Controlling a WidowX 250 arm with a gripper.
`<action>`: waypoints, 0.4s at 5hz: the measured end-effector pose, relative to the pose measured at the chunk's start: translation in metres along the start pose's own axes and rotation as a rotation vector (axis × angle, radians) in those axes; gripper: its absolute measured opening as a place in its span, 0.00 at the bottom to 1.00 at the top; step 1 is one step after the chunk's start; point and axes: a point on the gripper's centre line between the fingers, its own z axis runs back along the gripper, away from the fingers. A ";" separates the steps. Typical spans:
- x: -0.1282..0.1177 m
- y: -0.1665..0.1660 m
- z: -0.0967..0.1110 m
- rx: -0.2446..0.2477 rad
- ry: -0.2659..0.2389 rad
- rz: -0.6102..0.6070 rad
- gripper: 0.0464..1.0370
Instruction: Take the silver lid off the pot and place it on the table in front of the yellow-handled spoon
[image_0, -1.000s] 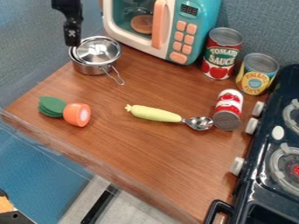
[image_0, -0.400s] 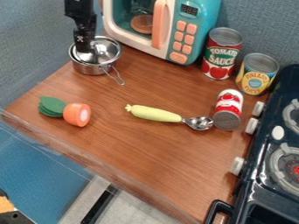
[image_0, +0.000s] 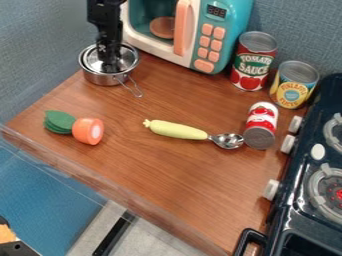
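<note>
Metal pot (image_0: 103, 79) stands in the upper left of the frame, on the brown countertop (image_0: 153, 175), its thin wire handle (image_0: 131, 86) pointing toward the middle. The black gripper (image_0: 108, 70) hangs down over it, its lower end in front of the shiny round lid (image_0: 127, 56). From this slant I cannot tell how far the jaws are parted, or whether they have hold of the lid or merely sit against it

Just beside the pot, at the top of the frame, is a teal and white toy microwave (image_0: 228, 32) with an orange door handle and buttons. Toward the upper right, a red and green can (image_0: 254, 62) and a yellow and blue can (image_0: 294, 86) stand upright near each other. Below them a smaller red and white can (image_0: 261, 125) lies on its side, its grey end facing the lower part of the frame. A spoon (image_0: 228, 141) with a pale yellow handle lies across the centre, its bowl right by that can. At the left are an orange toy piece (image_0: 89, 131) and green leaves (image_0: 59, 122). A dark toy stove (image_0: 290, 220) runs down the right edge
</note>
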 end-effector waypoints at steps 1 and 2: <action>-0.001 0.003 0.000 -0.010 0.006 0.001 0.32; -0.001 0.008 0.000 -0.009 0.007 0.002 0.11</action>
